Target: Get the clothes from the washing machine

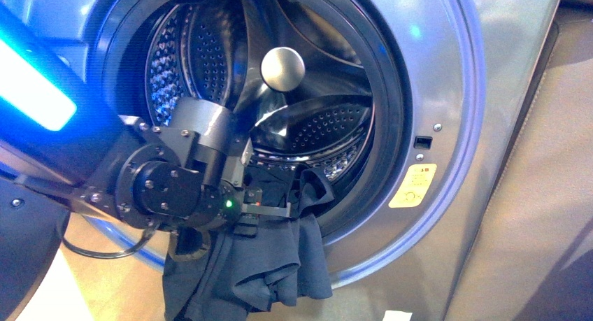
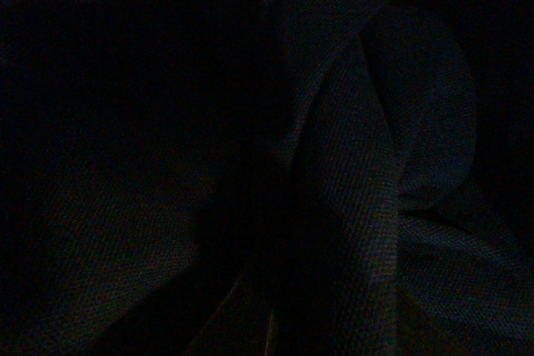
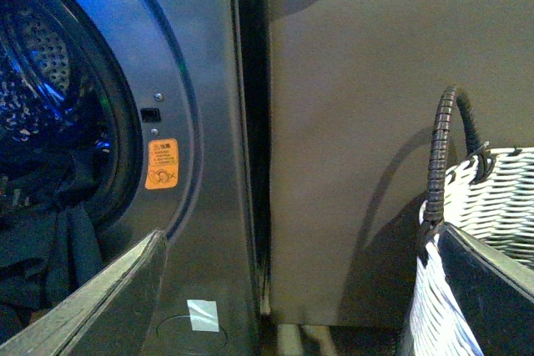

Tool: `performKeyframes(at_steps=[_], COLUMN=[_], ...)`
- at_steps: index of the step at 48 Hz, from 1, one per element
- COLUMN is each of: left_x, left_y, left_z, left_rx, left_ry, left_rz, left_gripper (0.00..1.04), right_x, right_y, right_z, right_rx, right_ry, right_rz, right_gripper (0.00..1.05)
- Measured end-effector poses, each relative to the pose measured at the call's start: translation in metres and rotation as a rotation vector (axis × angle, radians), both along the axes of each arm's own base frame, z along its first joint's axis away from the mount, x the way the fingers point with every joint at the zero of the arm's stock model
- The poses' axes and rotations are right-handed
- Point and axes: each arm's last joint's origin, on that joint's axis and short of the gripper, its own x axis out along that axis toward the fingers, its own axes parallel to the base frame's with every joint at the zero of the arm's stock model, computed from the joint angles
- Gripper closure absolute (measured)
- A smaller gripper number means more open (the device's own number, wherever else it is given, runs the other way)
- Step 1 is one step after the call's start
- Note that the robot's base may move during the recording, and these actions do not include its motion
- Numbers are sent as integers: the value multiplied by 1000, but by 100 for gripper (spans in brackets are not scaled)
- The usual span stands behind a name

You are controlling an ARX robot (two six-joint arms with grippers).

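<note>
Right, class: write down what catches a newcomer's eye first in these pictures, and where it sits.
The washing machine, its steel drum open, fills the front view. Dark clothes spill over its lower rim and hang down, the left arm pressed against them. A woven white basket shows in the right wrist view, past the grey panel beside the machine.

1 washing machine [image 1: 447, 90], 1 dark garment [image 1: 266, 265], 1 woven basket [image 3: 492, 189], 1 yellow sticker [image 1: 412, 185]
</note>
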Motion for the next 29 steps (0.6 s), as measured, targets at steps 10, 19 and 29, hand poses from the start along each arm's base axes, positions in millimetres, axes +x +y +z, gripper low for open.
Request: performKeyframes(at_steps=[10,19,29], left_x=[-14,-34,-67], left_y=[-1,1,8], left_z=[15,45,85], left_rx=[-19,-59,-111], left_ry=[-38,-108,-201], left_rz=[-36,-82,-142], left_gripper=[92,92,92], right_x=[0,0,0], right_y=[0,0,0], right_z=[0,0,0], right_rx=[0,0,0], right_ry=[0,0,0], right_rz=[0,0,0], right_gripper=[8,8,8])
